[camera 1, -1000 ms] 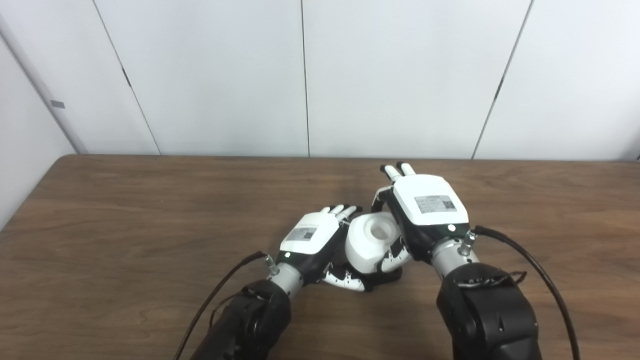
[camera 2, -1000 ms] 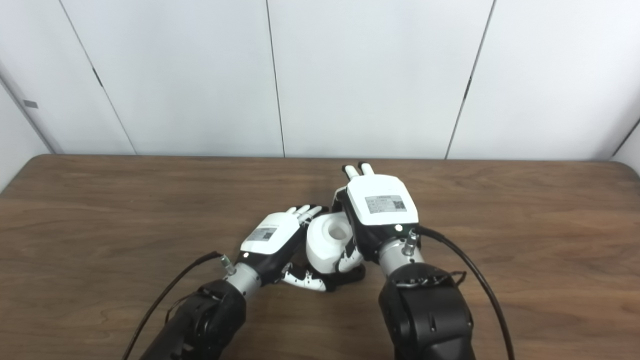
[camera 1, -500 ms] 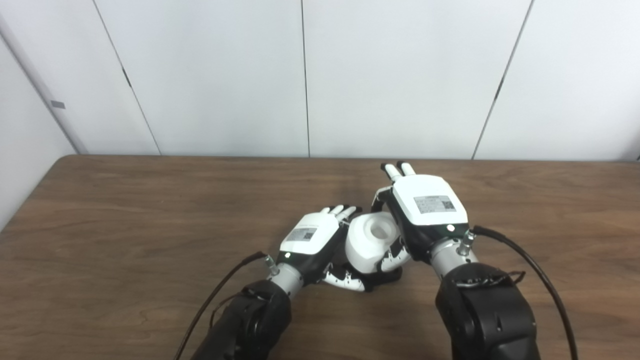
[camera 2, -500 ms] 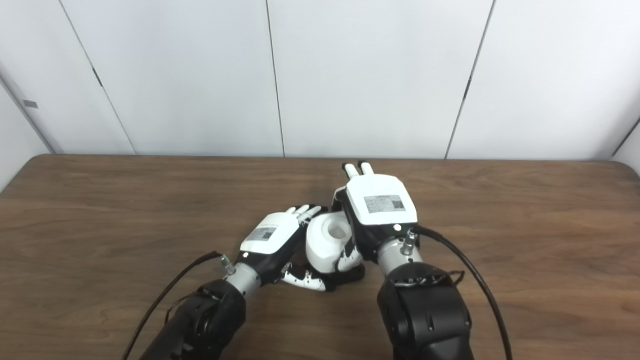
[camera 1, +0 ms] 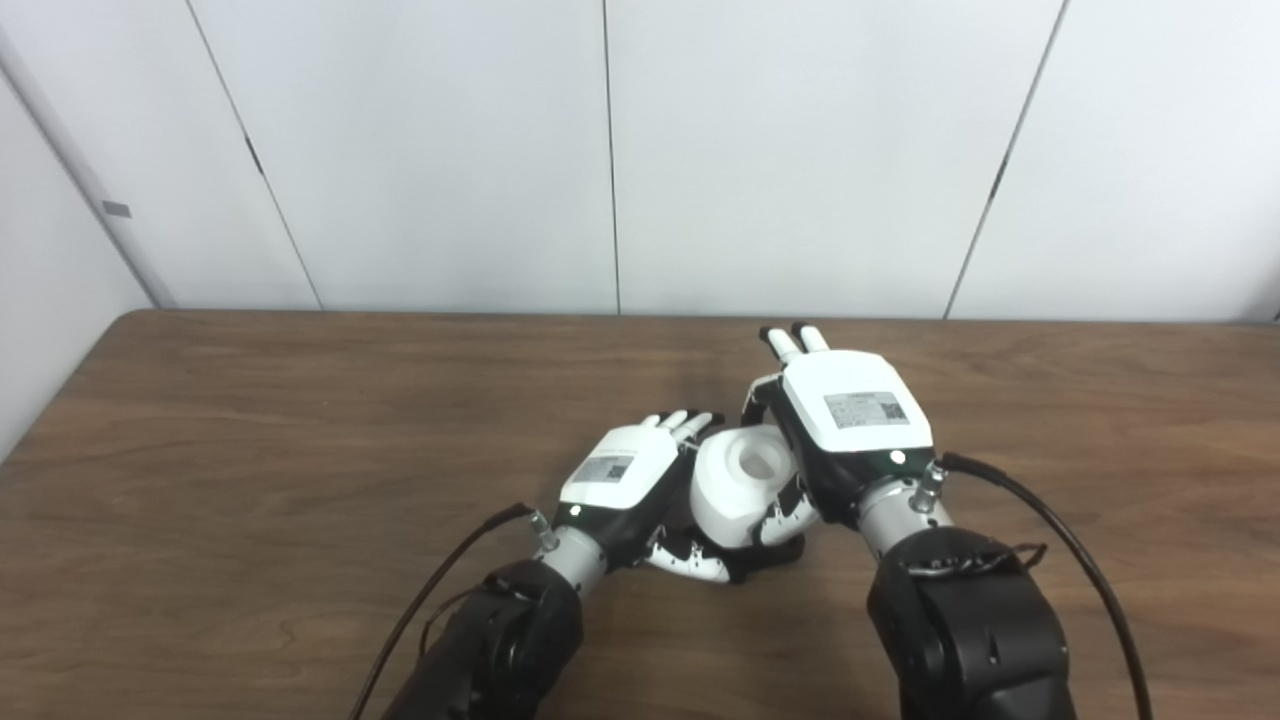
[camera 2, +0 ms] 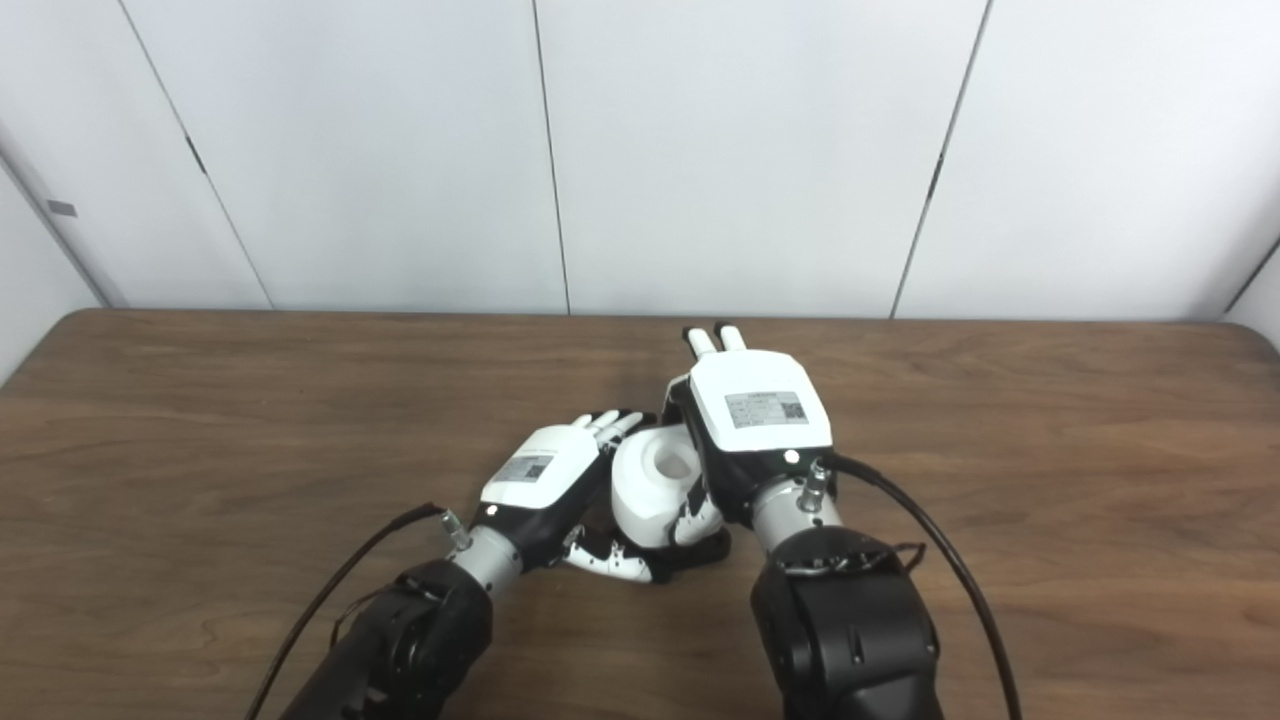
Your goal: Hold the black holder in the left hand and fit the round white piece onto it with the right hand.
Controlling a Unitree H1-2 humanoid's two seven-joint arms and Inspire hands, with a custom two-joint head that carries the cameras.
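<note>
Barely anything has changed over the last second: my right hand [camera 1: 850, 420] has crept a touch toward the left one, so I judge the seating press is in progress, not finished. That hand is curled around the round white plastic piece [camera 1: 738, 482], two fingers sticking out straight beyond it. My left hand [camera 1: 625, 475] is closed low against the black holder [camera 1: 770, 553], which shows only as a dark edge under the piece on the brown wooden table [camera 1: 250, 450]. Whether it's fully seated, I can't tell.
</note>
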